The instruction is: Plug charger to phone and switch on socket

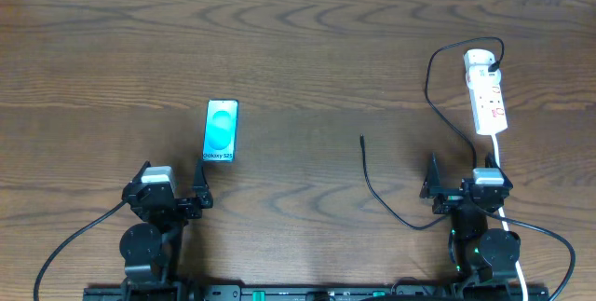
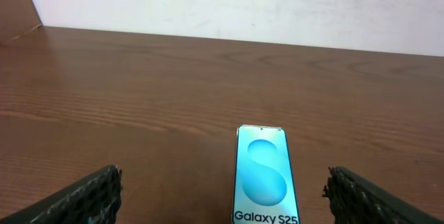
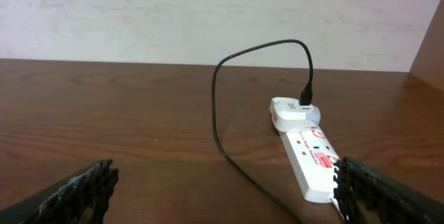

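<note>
Fingers of left gripper [image 1: 172, 180] and right gripper [image 1: 461, 178] are seen spread, empty; the charger [image 1: 363, 159] is best pinched just behind its plug tip [image 1: 361, 138].

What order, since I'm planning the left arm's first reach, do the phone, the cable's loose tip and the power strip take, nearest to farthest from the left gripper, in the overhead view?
1. Phone, just ahead of the left gripper, slightly to its right.
2. Cable's loose tip, mid-table, farther right.
3. Power strip, far right, clearly the farthest.
</note>
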Robot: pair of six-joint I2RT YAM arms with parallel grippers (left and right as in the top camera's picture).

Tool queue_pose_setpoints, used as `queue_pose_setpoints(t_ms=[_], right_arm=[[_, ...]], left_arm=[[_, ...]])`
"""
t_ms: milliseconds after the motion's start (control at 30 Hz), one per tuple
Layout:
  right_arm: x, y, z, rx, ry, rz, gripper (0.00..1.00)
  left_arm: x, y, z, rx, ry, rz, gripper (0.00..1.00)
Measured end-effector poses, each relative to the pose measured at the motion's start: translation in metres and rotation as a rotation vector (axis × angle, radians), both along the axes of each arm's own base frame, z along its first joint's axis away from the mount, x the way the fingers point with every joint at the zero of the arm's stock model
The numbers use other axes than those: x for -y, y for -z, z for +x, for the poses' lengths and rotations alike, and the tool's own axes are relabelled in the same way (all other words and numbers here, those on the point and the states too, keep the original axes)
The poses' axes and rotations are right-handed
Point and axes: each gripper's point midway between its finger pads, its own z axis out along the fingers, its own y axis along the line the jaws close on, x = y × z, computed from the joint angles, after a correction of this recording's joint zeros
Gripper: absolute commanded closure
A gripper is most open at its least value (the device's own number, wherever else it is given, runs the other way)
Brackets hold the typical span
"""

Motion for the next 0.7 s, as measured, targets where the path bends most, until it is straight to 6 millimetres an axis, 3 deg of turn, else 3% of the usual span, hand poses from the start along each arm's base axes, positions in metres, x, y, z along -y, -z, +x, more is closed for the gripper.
queue_pose_setpoints(t_ms=[700], right_arm=[[0.0000,0.0001,0.0000,0.000,0.000,0.000,0.01]], left_arm=[[0.0060,0.0009,0.0002,-0.004,0.030,-0.028,0.05]])
